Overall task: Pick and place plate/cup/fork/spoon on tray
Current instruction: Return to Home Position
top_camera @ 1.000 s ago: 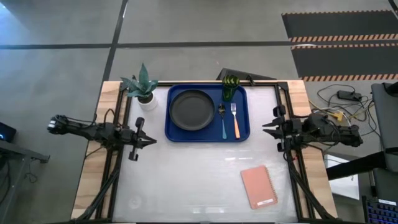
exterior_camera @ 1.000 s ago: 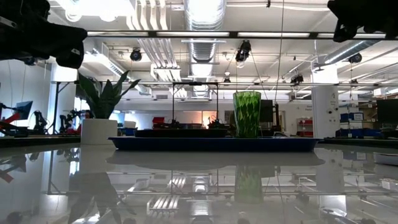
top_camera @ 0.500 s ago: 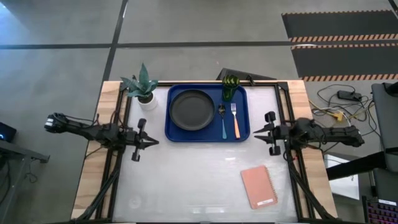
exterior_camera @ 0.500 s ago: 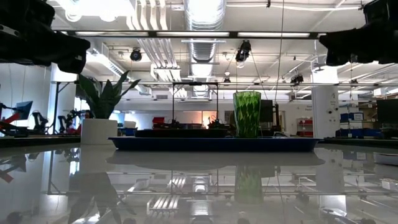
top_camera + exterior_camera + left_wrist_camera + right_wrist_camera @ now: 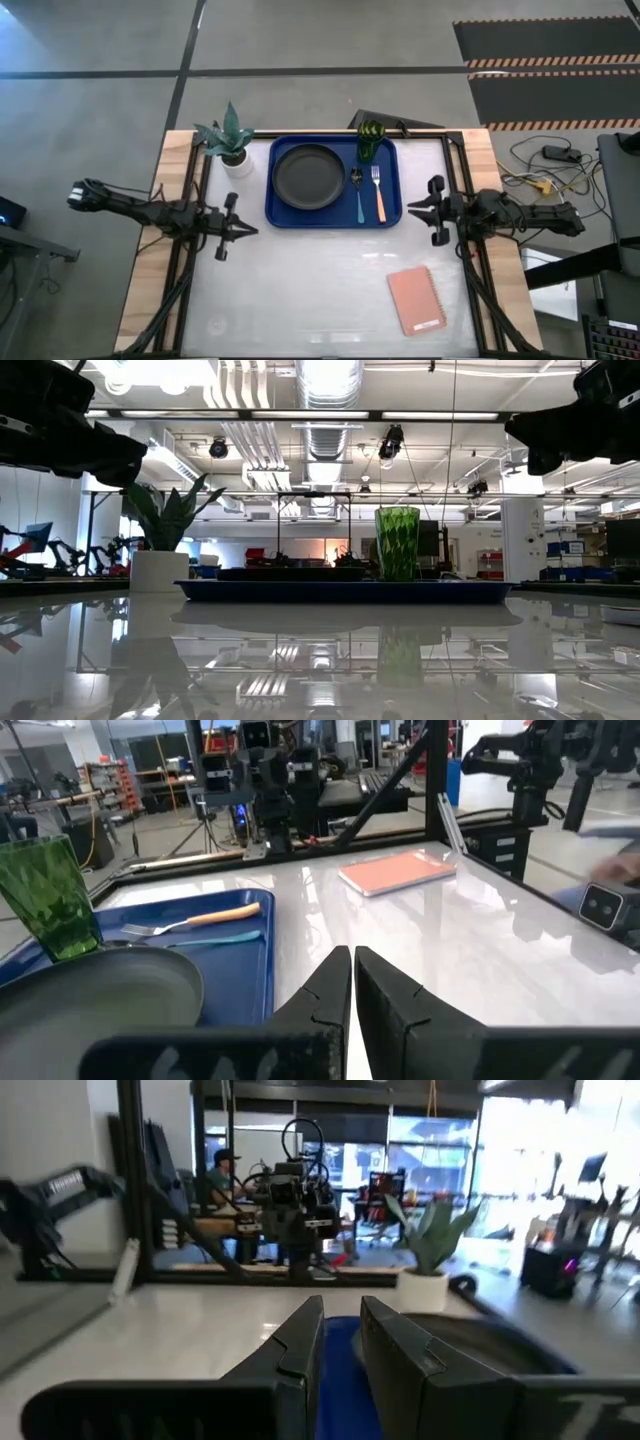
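- Tray (image 5: 334, 212) sits at the table's far middle in the high view, and it carries all four pieces.
- On the tray's left part lies the plate (image 5: 308, 175); the cup (image 5: 371, 141) stands in the far right corner.
- Near the cup, spoon (image 5: 358, 193) and fork (image 5: 378, 192) lie side by side, spoon closer to the plate, handles pointing to the near edge.
- From overhead, a pink notebook (image 5: 417, 299) shows on the near right of the table and a plant pot (image 5: 234, 158) just left of the tray's far corner.
- At table height the tray (image 5: 345, 590) is a thin dark band; the cup (image 5: 398, 543) and the plant (image 5: 163, 546) rise above it, while fork and spoon cannot be made out.
- Left gripper (image 5: 240, 230) hangs over the table left of the tray's near corner, holding nothing; the left wrist view shows its fingers (image 5: 330, 1000) nearly together with a thin slit between.
- That wrist view also gives the plate (image 5: 95, 1000), the cup (image 5: 48, 910), the fork (image 5: 195, 922) with its orange handle and the notebook (image 5: 398, 872) from close by, with the other arm at the far edge.
- Right gripper (image 5: 428, 209) hangs just right of the tray, empty; its wrist view shows the fingers (image 5: 300, 1355) set a small gap apart.
- Beyond them that view shows the tray (image 5: 340, 1370), the plant (image 5: 428, 1252), and a person (image 5: 220, 1175) seated in the room.
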`<state>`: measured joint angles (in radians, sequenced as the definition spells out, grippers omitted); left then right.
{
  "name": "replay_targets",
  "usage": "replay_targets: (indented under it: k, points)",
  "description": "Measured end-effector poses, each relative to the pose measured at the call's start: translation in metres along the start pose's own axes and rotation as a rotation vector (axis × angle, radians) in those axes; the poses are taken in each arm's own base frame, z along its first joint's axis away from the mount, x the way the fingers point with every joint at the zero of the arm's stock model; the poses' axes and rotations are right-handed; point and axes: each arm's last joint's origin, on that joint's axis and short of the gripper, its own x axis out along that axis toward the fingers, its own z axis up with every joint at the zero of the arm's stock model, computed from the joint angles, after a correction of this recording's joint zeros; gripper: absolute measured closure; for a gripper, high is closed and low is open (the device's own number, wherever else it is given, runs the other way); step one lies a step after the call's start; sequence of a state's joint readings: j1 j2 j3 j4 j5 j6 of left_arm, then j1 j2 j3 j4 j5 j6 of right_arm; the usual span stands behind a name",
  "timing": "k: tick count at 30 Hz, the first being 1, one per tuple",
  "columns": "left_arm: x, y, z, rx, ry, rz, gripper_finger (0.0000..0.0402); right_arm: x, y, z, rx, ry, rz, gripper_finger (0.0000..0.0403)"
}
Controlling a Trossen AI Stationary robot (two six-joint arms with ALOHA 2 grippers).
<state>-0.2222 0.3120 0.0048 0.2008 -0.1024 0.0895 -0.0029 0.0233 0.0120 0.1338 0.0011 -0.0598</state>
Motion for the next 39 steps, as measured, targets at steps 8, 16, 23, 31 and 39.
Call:
replay_targets:
  k: [8,16,23,31,39]
  points:
    - [0.002,-0.001,-0.004,0.004,0.039,-0.003,0.0401,0.000,0.000,-0.001,0.153,0.006,0.000,0.0342]
    - [0.004,-0.001,-0.007,0.008,0.074,-0.007,0.0402,0.000,0.000,-0.001,0.165,0.008,0.000,0.0342]
    - [0.006,-0.002,-0.010,0.011,0.103,-0.010,0.0402,0.000,0.000,-0.001,0.164,0.009,0.000,0.0342]
    - [0.008,-0.002,-0.013,0.014,0.132,-0.013,0.0402,0.000,0.000,-0.001,0.164,0.009,0.000,0.0342]
    - [0.009,-0.002,-0.015,0.017,0.161,-0.015,0.0402,0.000,0.000,-0.001,0.164,0.009,0.000,0.0342]
